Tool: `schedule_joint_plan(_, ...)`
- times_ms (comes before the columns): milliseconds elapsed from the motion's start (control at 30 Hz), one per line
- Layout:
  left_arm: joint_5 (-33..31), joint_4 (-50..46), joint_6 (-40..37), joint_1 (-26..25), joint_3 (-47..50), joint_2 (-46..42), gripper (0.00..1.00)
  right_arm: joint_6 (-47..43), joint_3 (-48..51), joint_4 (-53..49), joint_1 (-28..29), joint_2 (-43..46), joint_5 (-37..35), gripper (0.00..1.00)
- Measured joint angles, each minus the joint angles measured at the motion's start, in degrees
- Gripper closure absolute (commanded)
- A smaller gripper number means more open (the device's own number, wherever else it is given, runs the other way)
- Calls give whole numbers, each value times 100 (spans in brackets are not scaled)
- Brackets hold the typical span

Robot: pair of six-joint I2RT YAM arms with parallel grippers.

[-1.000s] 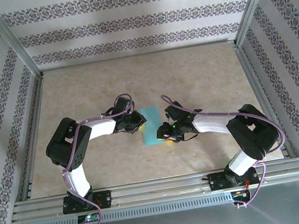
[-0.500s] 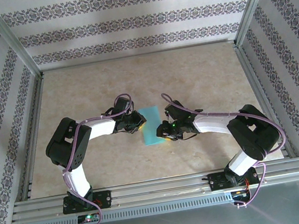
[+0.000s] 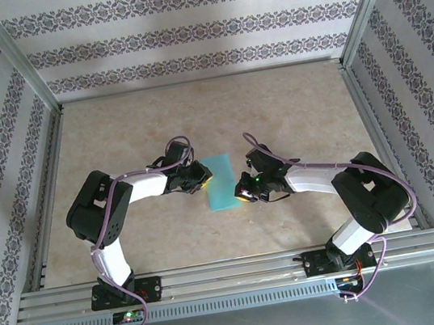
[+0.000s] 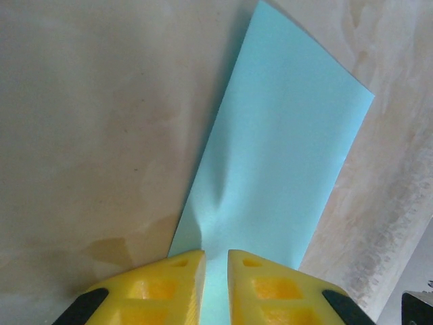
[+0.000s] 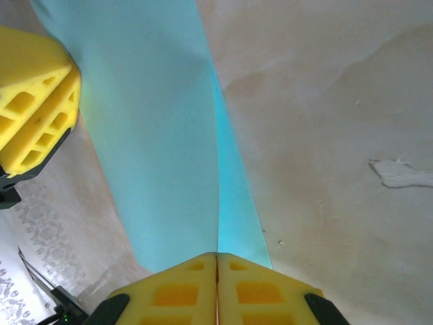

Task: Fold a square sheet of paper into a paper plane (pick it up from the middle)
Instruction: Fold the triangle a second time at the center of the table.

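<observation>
Left gripper: the jaws stand narrow, with the paper plane passing into the slit between the yellow fingertips. The sheet puckers just ahead of them, so it is pressed down, not gripped. The finger bases are cut off by the frame's bottom edge.

Right gripper: the jaws are pressed together with no gap. The paper's fold line runs straight into their seam, so the edge is pinched. How deep it sits cannot be made out.

Paper plane: at present a long light-blue folded strip, lying on the beige table between the two grippers, near the middle. One layer lifts off a brighter layer beneath. The right wrist view cuts off its far end, and there a left finger overlaps its side edge. From above, both grippers hide the edges they touch.
</observation>
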State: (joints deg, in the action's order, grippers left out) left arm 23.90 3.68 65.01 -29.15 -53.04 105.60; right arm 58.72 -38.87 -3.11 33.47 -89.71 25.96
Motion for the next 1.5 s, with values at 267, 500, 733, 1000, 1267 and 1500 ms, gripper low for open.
schedule_joint_plan(267,46,24,-350,0,57,-223,70,15,0,-90,-59,0,142,100)
schedule_joint_plan(500,46,-282,-1099,63,-396,-334,74,-20,-9,-254,-76,0,229,100)
schedule_joint_plan(733,160,-581,-1565,186,-866,162,78,-42,-127,-284,-111,0,319,100)
schedule_joint_plan(1000,260,-868,-1716,190,-927,439,80,-74,-229,-256,-111,-2,455,100)
schedule_joint_plan(1267,264,-890,-1729,190,-927,446,80,-83,-535,70,-107,-348,640,100)
schedule_joint_plan(1500,262,-887,-1731,190,-925,446,81,-74,-826,315,9,-855,605,100)
